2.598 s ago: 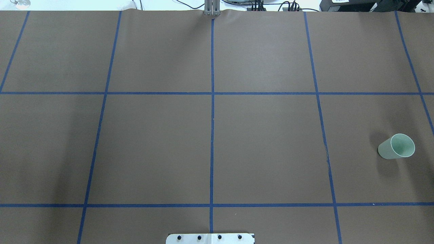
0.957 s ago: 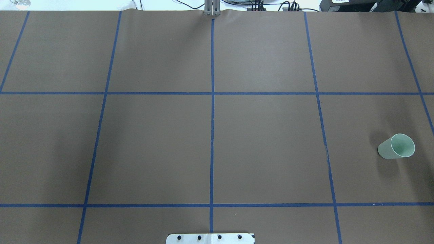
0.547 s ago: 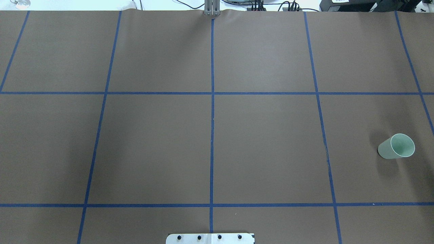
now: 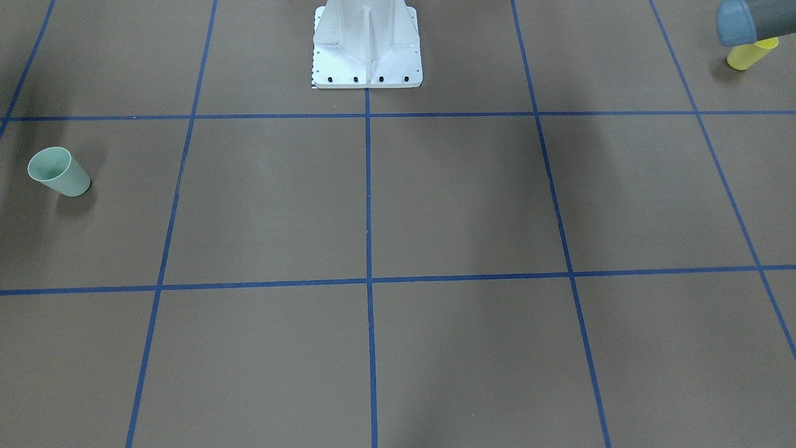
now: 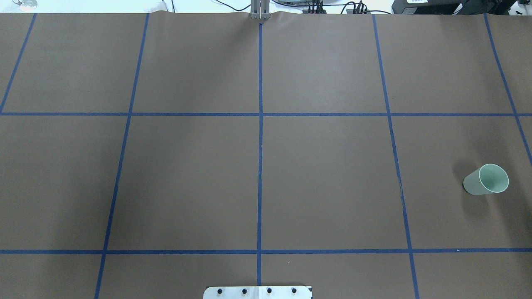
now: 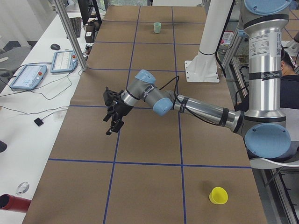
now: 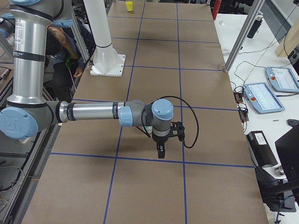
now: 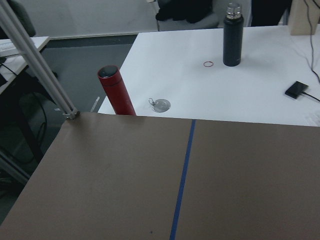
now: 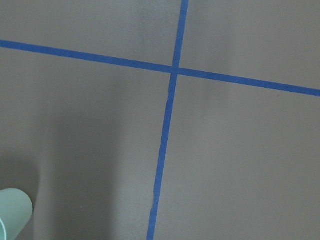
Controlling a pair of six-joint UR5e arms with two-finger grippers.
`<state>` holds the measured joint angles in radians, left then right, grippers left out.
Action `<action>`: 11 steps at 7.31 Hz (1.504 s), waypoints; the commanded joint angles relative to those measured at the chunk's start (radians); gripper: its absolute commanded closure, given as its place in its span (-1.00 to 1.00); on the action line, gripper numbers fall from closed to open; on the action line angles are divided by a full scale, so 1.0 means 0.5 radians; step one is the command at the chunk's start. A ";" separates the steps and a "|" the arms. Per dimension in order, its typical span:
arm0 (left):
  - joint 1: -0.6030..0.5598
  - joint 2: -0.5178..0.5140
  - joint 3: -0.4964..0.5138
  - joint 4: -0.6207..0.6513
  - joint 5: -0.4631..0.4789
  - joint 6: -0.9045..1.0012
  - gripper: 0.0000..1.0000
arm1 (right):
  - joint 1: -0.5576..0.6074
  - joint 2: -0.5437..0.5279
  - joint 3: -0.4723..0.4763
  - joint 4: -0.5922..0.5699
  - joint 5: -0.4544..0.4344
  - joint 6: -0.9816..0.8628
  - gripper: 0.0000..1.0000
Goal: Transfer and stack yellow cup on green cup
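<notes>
The green cup [image 5: 486,180] stands upright near the table's right edge; it also shows in the front view [image 4: 59,172], the left side view [image 6: 157,27] and at the corner of the right wrist view [image 9: 12,215]. The yellow cup [image 6: 218,195] stands upright at the table's left end, near the robot's side, partly behind an arm link in the front view [image 4: 746,57]. It is outside the overhead view. My left gripper [image 6: 112,125] hovers over the table, far from the yellow cup. My right gripper [image 7: 160,153] hangs above the table. Both are open.
The white robot pedestal [image 4: 367,50] stands at the table's near-middle edge. A red bottle [image 8: 116,91] and a black bottle [image 8: 232,35] stand on the white side table beyond the far edge. Aluminium posts [image 6: 70,32] and teach pendants [image 6: 28,74] line the far side.
</notes>
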<state>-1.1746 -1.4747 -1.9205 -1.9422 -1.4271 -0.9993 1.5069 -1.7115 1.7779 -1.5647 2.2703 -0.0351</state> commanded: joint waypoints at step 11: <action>0.671 -0.125 0.493 2.215 -0.035 -2.498 -1.00 | -0.001 -0.160 0.000 0.469 -0.058 0.036 -1.00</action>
<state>-0.8660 -1.5363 -1.7379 -0.8847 -1.3678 -2.1639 1.5068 -1.7895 1.7791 -1.3620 2.2383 -0.0226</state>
